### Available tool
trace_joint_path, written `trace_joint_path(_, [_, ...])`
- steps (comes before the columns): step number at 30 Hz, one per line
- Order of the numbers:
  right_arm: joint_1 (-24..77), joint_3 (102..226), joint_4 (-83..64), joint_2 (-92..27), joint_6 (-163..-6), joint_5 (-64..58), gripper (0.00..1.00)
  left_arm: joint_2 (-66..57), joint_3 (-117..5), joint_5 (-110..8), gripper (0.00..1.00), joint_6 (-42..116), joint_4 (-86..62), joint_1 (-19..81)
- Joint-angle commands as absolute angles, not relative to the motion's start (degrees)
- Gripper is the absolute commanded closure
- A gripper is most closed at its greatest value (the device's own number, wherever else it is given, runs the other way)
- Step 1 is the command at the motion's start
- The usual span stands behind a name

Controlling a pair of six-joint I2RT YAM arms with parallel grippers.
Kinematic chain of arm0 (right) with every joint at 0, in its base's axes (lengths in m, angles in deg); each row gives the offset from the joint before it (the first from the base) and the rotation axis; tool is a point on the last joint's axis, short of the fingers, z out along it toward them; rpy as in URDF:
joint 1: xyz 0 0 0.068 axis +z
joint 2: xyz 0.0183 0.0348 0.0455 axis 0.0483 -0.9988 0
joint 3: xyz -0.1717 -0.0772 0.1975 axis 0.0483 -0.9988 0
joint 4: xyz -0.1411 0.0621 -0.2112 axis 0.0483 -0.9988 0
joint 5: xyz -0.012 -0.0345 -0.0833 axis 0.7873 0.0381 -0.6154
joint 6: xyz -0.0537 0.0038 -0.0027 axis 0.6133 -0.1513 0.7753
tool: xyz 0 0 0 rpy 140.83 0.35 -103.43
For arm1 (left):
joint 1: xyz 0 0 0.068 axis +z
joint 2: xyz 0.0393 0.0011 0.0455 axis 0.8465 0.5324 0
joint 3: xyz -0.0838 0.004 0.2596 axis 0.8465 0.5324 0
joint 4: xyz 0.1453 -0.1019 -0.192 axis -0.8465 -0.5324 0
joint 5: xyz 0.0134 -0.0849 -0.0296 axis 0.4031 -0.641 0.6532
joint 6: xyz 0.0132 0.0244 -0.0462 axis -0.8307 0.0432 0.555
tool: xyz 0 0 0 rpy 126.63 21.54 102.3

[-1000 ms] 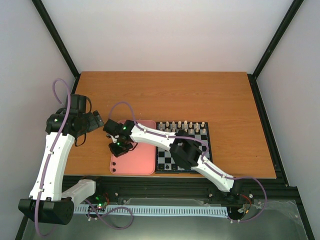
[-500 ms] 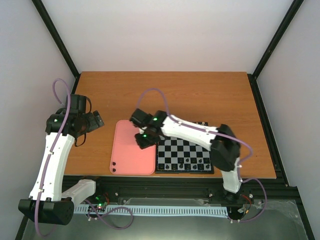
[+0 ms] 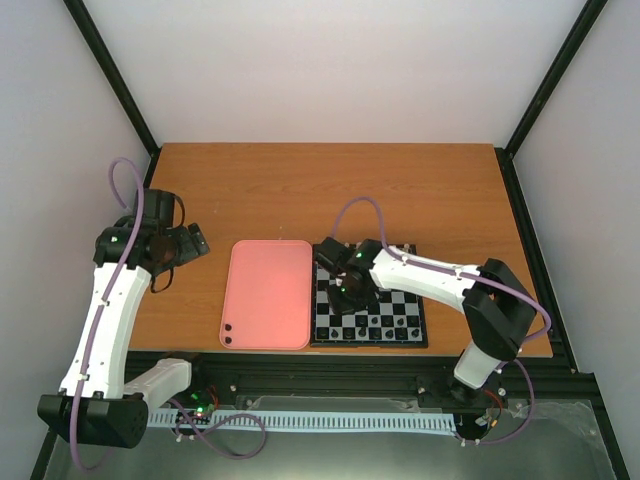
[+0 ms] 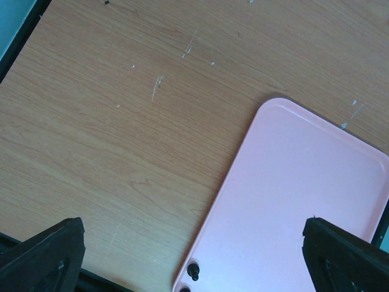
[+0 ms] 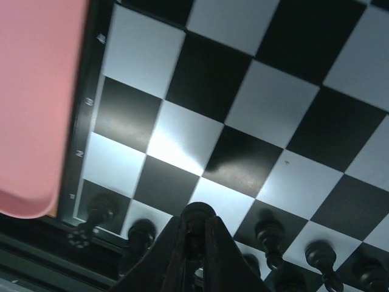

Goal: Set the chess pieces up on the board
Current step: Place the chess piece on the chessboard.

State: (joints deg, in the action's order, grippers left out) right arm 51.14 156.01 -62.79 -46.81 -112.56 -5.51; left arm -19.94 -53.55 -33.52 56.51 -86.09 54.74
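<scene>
The board lies right of the middle of the table, its black and pale squares filling the right wrist view. My right gripper hovers over its left part, shut on a small black chess piece that it holds a little above a pale square. Several black pieces stand in the board's near rows. Two more black pieces lie in the near-left corner of the pink tray. My left gripper is open and empty, high above the table left of the tray.
The pink tray sits flush against the board's left rim, bare apart from the two pieces. Bare wooden table lies to the left and behind. A black frame rail runs along the table's near edge.
My right arm has swung rightward from the pink tray to the board's left side, still shut on the black piece. The left arm has stayed put.
</scene>
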Motion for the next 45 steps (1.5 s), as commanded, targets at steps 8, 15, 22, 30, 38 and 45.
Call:
trace_joint_path(8, [50.7, 151.5, -60.0, -45.2, -113.4, -5.8, 0.91, -19.7, -52.9, -33.8, 0.0, 55.7, -85.4, 54.9])
trace_joint_path(15, [50.7, 150.1, -59.0, -46.1, -113.1, -4.9, 0.91, -19.8, -52.4, -33.9, 0.0, 56.0, -85.1, 55.0])
trace_joint_path(22, [50.7, 148.0, -57.9, -46.1, -113.3, -4.0, 0.91, -20.1, -51.8, -33.8, 0.0, 56.3, -85.1, 55.0])
trace_joint_path(30, [50.7, 148.2, -57.0, -47.0, -113.1, -3.8, 0.9, -20.1, -52.0, -34.1, 0.0, 56.4, -85.0, 55.0])
trace_joint_path(38, [50.7, 148.1, -57.6, -47.8, -112.9, -4.5, 0.85, -20.4, -51.8, -33.8, 0.0, 56.4, -85.4, 55.0])
trace_joint_path(45, [50.7, 149.3, -58.1, -47.3, -112.5, -5.0, 0.76, -20.4, -52.2, -34.0, 0.0, 56.2, -85.5, 55.0])
